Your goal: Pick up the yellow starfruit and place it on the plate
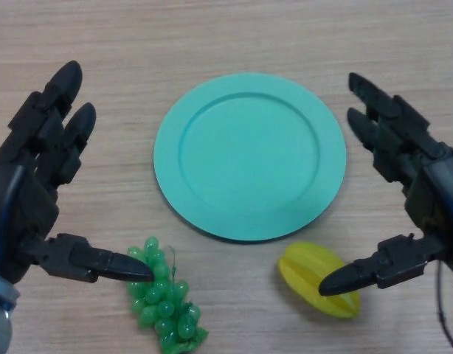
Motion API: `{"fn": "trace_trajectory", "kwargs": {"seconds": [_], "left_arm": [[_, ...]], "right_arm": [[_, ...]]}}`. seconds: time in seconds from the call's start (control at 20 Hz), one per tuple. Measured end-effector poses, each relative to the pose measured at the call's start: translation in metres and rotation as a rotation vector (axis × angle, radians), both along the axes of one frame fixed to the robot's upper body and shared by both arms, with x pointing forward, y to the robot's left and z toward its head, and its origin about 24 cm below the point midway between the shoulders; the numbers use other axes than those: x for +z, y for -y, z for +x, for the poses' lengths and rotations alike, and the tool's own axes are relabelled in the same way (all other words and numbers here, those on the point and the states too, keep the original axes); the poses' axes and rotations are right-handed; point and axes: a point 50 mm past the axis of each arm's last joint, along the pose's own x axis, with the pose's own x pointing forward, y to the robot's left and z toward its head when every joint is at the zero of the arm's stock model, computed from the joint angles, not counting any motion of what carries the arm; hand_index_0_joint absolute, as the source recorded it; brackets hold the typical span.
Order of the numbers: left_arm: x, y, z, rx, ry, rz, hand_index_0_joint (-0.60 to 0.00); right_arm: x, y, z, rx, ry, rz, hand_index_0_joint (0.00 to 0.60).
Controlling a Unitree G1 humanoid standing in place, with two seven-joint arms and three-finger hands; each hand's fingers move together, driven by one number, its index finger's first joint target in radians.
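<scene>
The yellow starfruit [313, 274] lies on the wooden table just below the right rim of the round teal plate [250, 155], which holds nothing. My right hand [426, 192] hovers open at the right, its thumb tip reaching over the starfruit's right side while the fingers stretch up beside the plate. Nothing is held in it. My left hand [35, 177] shows open at the left, fingers straight, thumb pointing toward the green grapes.
A bunch of green grapes [164, 299] lies at the bottom, left of the starfruit and below the plate's left rim, right by my left thumb tip. The wooden table [226, 37] extends bare beyond the plate.
</scene>
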Motion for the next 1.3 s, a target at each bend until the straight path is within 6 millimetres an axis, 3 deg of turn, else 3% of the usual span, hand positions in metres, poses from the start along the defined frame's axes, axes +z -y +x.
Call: {"fn": "trace_trajectory", "kwargs": {"seconds": [0.65,0.95,1.3], "left_arm": [[0.004,-0.001,0.011,0.072,0.045,0.065,0.000],[0.011,0.005,0.013,0.090,0.079,0.120,0.000],[-0.010,-0.006,0.013,0.135,0.018,0.143,0.000]], "right_arm": [[-0.007,0.000,0.004,-0.010,-0.024,-0.013,0.000],[-0.001,-0.014,0.004,0.019,0.009,0.007,0.000],[-0.027,-0.011,0.001,-0.020,-0.043,-0.066,0.000]]}}
